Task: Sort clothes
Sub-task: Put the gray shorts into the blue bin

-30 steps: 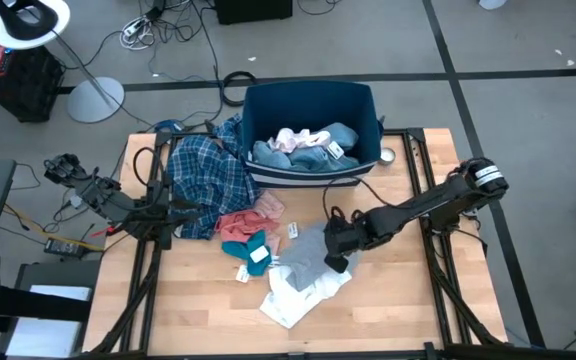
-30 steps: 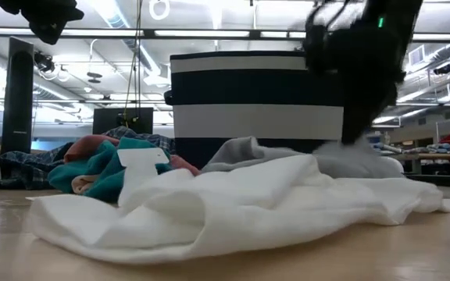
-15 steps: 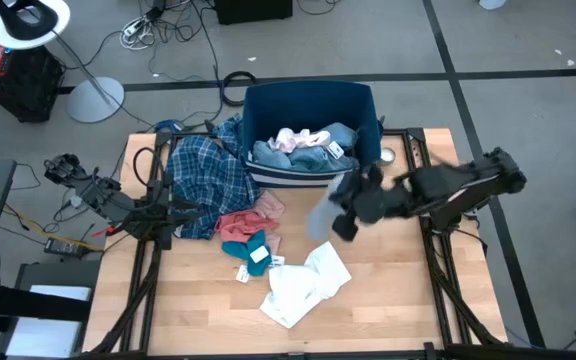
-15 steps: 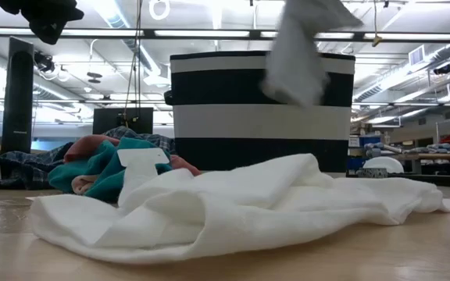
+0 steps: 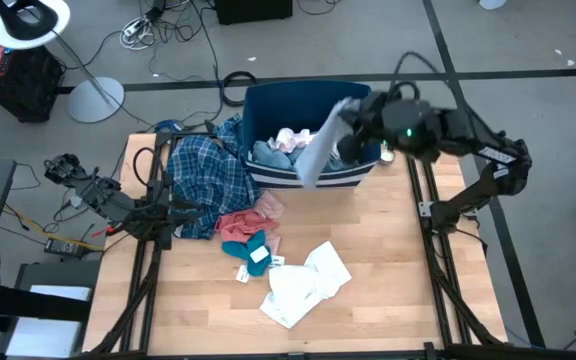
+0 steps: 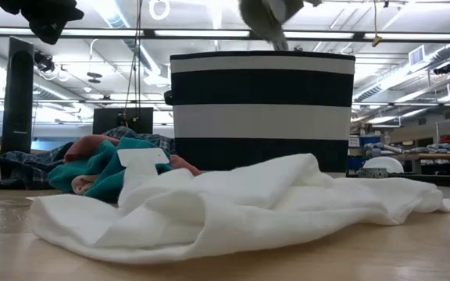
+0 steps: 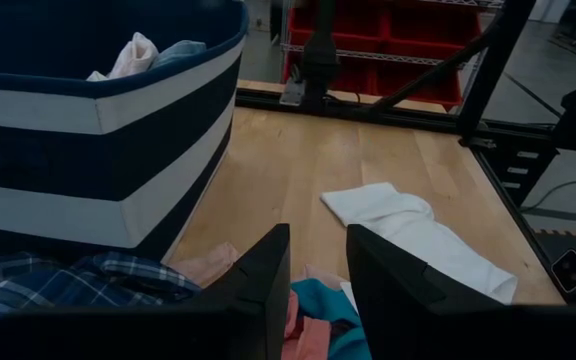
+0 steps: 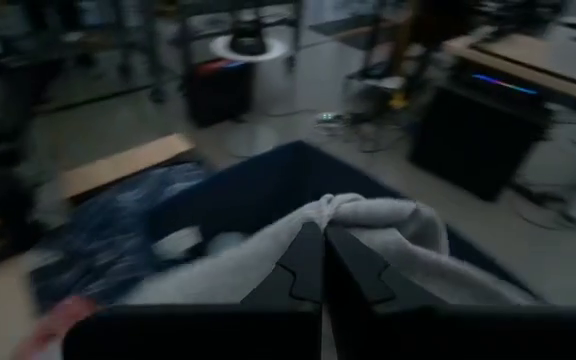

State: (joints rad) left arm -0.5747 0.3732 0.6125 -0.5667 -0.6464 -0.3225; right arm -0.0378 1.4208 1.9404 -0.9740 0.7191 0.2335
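The left claw (image 5: 175,213) rests at the table's (image 5: 388,290) left edge, its fingers (image 7: 258,275) parted by a narrow gap with nothing between them. Just ahead of it, under its tips in the left wrist view, lie the plaid shirt (image 5: 205,175), the salmon garment (image 5: 243,221) and the teal piece (image 5: 246,247); the plaid shirt spreads from the claw up to the bin's (image 5: 268,100) left wall. Farther out from this claw, toward the table's middle, the white garment (image 5: 303,285) lies crumpled and flat on the wood, apart from the teal piece beside it.

The bin, dark blue with a white stripe, stands at the table's far edge. Inside it are a light blue garment (image 5: 313,152) and a pale pink one (image 5: 290,138), with a small white tag showing among them.

The right claw (image 5: 348,112) hangs above the bin's right half, jaws pinched tight on the grey garment (image 5: 316,152). The cloth bunches over the fingertips in the right wrist view and trails down and to the left from the claw, its lower end hanging free above the bin, over the clothes inside. In the low view the grey cloth (image 6: 266,17) dangles above the bin's top edge.
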